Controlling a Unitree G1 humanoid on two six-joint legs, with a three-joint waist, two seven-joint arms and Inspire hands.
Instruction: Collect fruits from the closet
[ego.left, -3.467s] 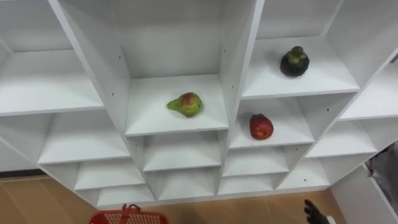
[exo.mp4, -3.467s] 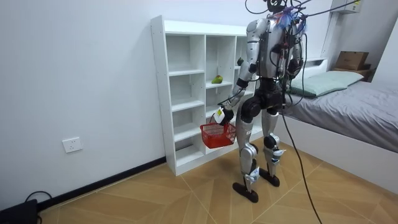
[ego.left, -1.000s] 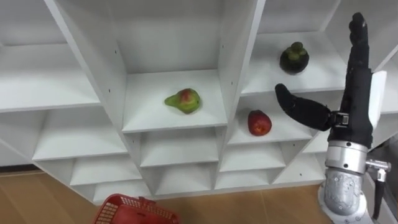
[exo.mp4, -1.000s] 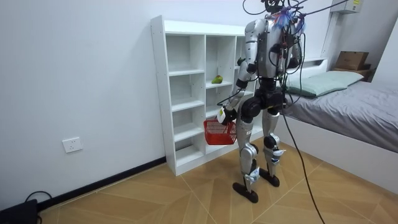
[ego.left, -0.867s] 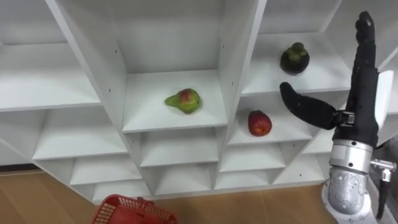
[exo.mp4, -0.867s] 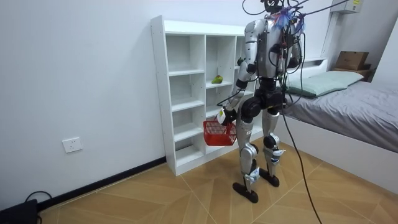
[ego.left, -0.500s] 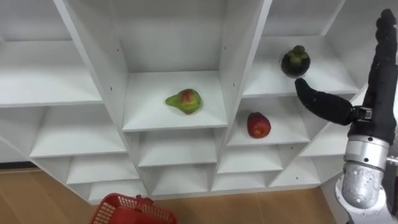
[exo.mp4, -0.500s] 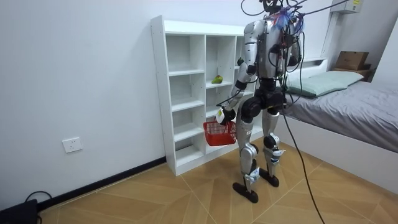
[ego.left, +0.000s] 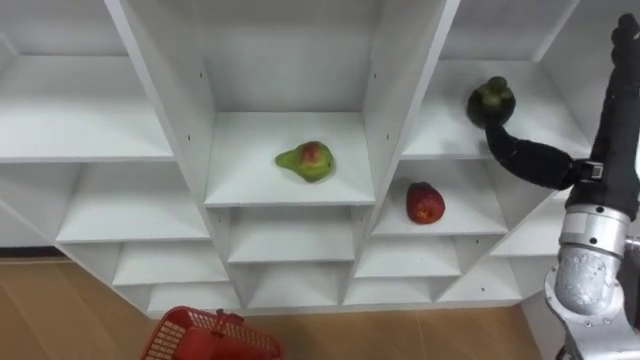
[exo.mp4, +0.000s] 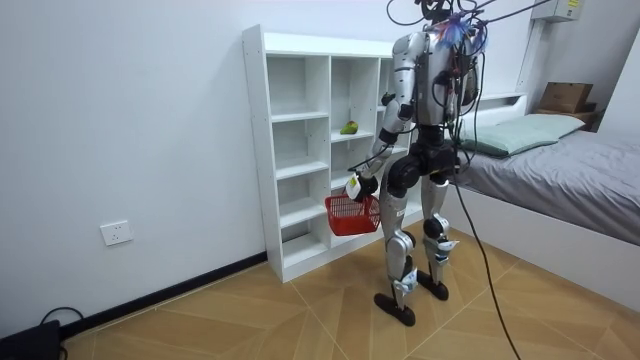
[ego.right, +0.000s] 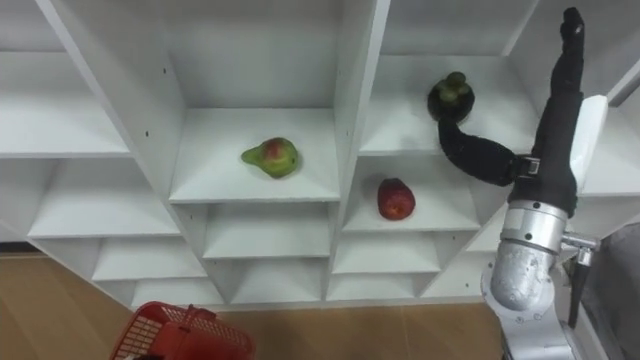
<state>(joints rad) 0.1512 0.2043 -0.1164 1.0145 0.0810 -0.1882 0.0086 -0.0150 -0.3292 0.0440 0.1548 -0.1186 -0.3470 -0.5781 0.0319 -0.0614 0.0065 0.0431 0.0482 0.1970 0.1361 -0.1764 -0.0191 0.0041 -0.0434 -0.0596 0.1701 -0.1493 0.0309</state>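
A dark mangosteen (ego.left: 490, 100) sits on the upper right shelf of the white closet (ego.left: 385, 90). A red apple (ego.left: 424, 203) lies one shelf below it. A green-red pear (ego.left: 306, 160) rests on the middle shelf. My right hand (ego.left: 607, 165) is raised before the right column and open, fingers pointing forward and slightly up. Its thumb (ego.left: 525, 157) stretches toward the mangosteen, the tip just under the fruit; contact is unclear. In the room view my left hand (exo.mp4: 356, 186) hangs low with the red basket (exo.mp4: 351, 213) dangling from it; the basket (ego.left: 210, 338) is empty.
I stand upright close to the closet, facing it. A bed (exo.mp4: 560, 165) lies to my right at the room view's right. The closet's other shelves hold nothing. Wooden floor (exo.mp4: 250, 320) spreads to the room view's left.
My right hand has risen from below and moved up and forward toward the mangosteen, thumb tip now at the fruit. The basket stays low in the left hand.
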